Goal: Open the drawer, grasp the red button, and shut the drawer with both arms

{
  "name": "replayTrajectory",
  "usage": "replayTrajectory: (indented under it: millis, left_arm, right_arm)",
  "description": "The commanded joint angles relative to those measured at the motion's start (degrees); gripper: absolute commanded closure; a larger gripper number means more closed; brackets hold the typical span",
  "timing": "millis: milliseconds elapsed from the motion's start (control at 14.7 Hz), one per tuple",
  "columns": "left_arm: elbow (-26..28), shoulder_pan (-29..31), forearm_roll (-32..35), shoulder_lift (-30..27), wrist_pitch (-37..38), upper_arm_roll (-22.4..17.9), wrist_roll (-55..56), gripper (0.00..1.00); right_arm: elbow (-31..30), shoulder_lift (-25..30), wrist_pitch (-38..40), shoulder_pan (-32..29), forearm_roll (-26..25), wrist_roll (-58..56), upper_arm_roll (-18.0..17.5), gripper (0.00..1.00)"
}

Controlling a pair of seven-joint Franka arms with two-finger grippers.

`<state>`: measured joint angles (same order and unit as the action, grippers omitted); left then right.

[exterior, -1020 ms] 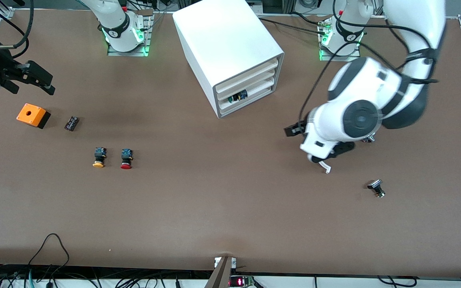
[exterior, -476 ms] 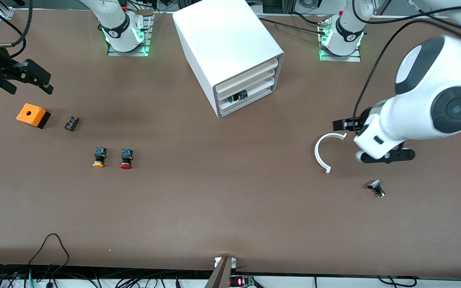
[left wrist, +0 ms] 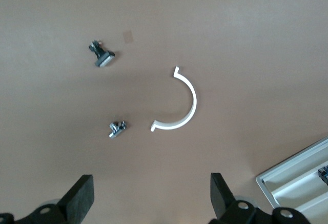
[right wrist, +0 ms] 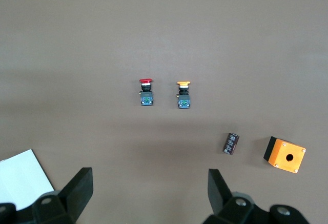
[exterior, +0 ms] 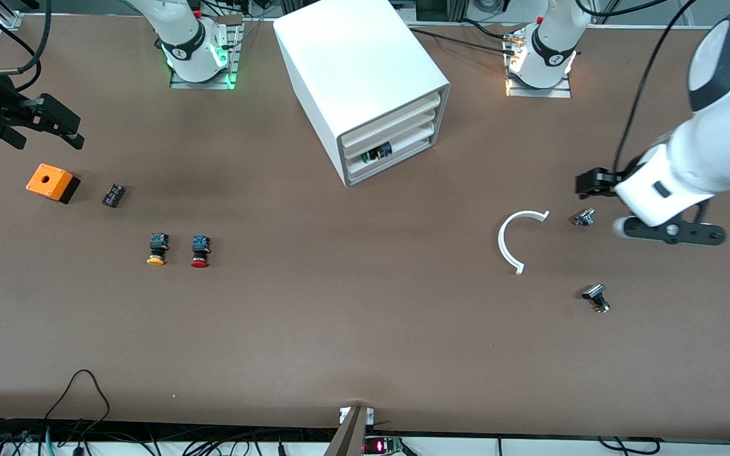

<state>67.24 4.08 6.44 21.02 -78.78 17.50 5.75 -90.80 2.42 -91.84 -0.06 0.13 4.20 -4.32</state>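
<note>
From the front, the white cabinet (exterior: 365, 82) stands between the two arm bases, its middle drawer (exterior: 397, 131) flush with the others, and a small dark and blue part shows in the bottom drawer. The red button (exterior: 199, 251) lies on the table toward the right arm's end, just beside the yellow-capped button (exterior: 156, 249); farther from the camera lie a small black component (exterior: 113, 195) and the orange box (exterior: 52, 182). The right gripper (exterior: 45, 130) hangs above the orange box, well apart from the red button. The left gripper (exterior: 650, 209) hangs at the left arm's end, near a white curved strip (exterior: 509, 237) and two small metal parts. In the left wrist view the black fingers (left wrist: 82, 201) stand wide apart over bare table, holding nothing. In the right wrist view its fingers (right wrist: 79, 188) are also spread and empty, the red button on the table well clear of them.
</note>
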Motion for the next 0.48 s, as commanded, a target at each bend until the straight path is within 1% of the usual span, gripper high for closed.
replayTrajectory:
  millis: [0,68,136,204,272,408]
  left_arm:
    - [16.6,-3.9,-6.8,-13.3,-7.0,-11.5,-3.5,0.00]
    - [19.3,-4.9,-7.1,-16.3,-7.9,-13.7,-3.5,0.00]
    - [21.9,-5.1,-7.3,-18.7,-11.5,-14.4,-3.3,0.00]
    - [24.3,-6.4,-7.3,-20.8,-13.3,-15.6,-3.5,0.00]
    - [25.0,-7.9,-7.2,-21.8,-13.2,-16.3,-3.8,0.00]
    - [24.2,-8.1,-6.2,-21.3,-12.4,-15.7,-3.8,0.00]
  right_arm:
    - [0.4,0.6,0.2,0.3,-0.3,-0.8,0.3,0.01]
    - [0.4,0.6,0.2,0.3,-0.3,-0.4,0.3,0.01]
    - [0.4,0.6,0.2,0.3,-0.3,-0.4,0.3,0.01]
    - [0.4,0.6,0.2,0.3,-0.3,-0.4,0.3,0.01]
    - [0.4,0.6,0.1,0.3,-0.3,-0.4,0.3,0.01]
    - [0.4,0.6,0.1,0.3,-0.3,-0.4,0.3,0.01]
